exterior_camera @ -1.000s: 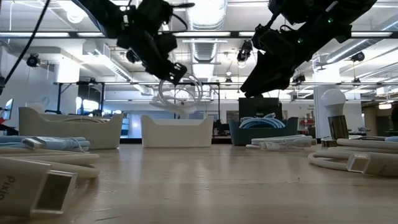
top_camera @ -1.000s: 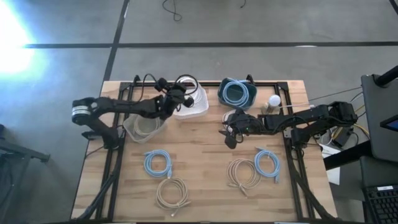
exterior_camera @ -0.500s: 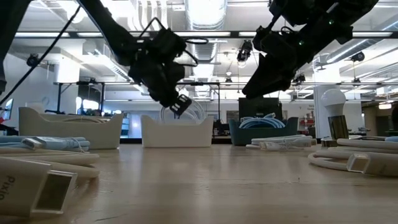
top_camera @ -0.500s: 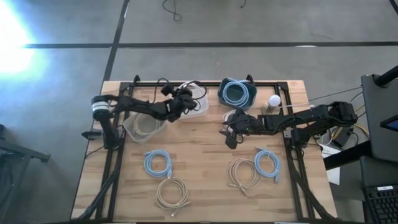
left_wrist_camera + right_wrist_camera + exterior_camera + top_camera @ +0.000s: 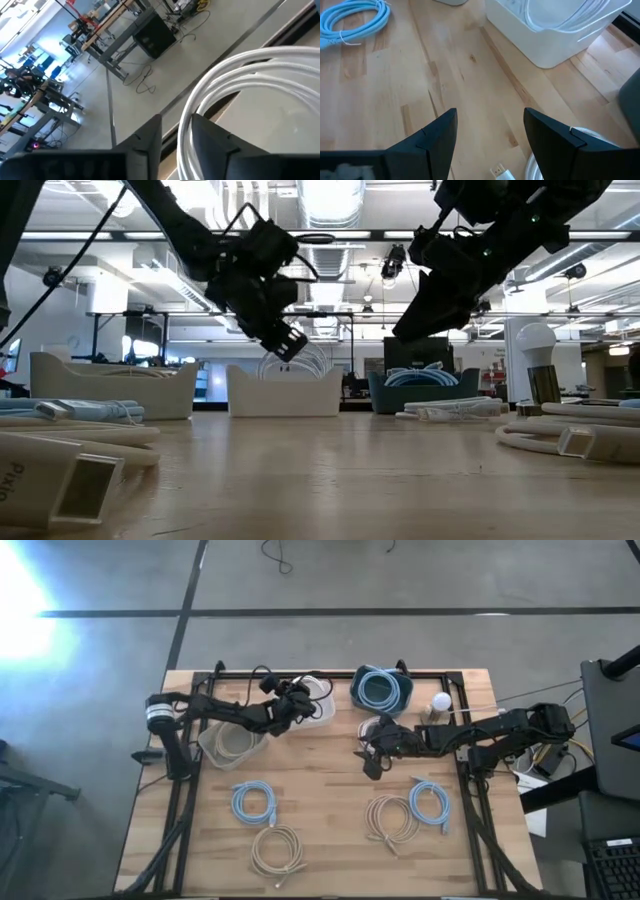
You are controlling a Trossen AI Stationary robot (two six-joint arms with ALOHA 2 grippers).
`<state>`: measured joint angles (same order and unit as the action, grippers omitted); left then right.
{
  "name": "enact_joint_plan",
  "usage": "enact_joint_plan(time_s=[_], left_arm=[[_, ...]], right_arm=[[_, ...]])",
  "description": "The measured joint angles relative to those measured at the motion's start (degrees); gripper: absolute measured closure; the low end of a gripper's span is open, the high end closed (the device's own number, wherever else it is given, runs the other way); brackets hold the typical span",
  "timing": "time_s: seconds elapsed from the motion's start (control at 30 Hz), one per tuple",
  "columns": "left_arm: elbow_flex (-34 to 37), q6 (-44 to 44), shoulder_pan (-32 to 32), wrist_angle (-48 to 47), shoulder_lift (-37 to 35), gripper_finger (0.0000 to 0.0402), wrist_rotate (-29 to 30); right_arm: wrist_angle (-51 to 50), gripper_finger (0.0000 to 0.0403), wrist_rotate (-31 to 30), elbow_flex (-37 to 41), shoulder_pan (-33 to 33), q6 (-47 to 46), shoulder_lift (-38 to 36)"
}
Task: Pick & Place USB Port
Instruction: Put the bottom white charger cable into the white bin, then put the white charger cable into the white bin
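Note:
My left gripper [image 5: 297, 702] hovers over the white bin [image 5: 322, 712] at the table's far side, opening around a coiled white cable [image 5: 240, 75]. In the low view the white cable [image 5: 305, 362] hangs below the left gripper [image 5: 283, 340], down to the rim of the white bin [image 5: 285, 390]. My right gripper [image 5: 372, 754] hangs open above a coiled white cable right of the table's middle, touching nothing. In its wrist view the right gripper [image 5: 490, 140] has a white plug [image 5: 502, 173] on the table below it. My left gripper has the white cable coil between its two parted fingers [image 5: 150, 137], with several strands [image 5: 184, 142] running through the narrow gap. The fingers come slanting down from the table's left. The coil hangs below them over the white bin; whether its lower loops touch the bin I cannot tell.
A beige bin [image 5: 232, 744] sits left of the white one and a blue bin [image 5: 380, 690] with a blue cable to its right. A light bulb [image 5: 441, 701] stands near the far right. Blue [image 5: 253, 802] [image 5: 430, 802] and beige [image 5: 275, 848] [image 5: 390, 818] coils lie on the near half.
My left gripper has come down toward the white bin and has begun to open. The white coil, held high above the bin a second ago, now hangs at the bin's rim. In the last half second it has barely moved.

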<state>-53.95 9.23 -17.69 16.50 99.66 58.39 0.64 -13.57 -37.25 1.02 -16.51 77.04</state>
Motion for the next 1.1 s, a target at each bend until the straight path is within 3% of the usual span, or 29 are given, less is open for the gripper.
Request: enact_joint_plan(time_s=[0.4, 0.53, 0.73, 1.1], left_arm=[[0.0, 0.2, 0.1, -7.3, -6.3, 0.0222, 0.0], [0.0, -0.1, 0.1, -8.8, -6.9, 0.0221, -1.7], [0.0, -2.9, 0.1, -13.1, -7.0, 0.0221, -12.9], [-1.5, -4.3, 1.0, -13.9, -8.5, 0.0225, -13.6]], right_arm=[[-0.7, 0.0179, -3.1, 2.5, 0.2, -3.1, 0.0], [-0.9, 0.0179, -3.1, 3.7, 0.3, -5.8, 0.0], [-1.0, 0.0179, -2.9, 6.6, 1.3, -9.0, 0.0], [-0.9, 0.0179, -3.0, 10.3, 1.4, -8.7, 0.0]])
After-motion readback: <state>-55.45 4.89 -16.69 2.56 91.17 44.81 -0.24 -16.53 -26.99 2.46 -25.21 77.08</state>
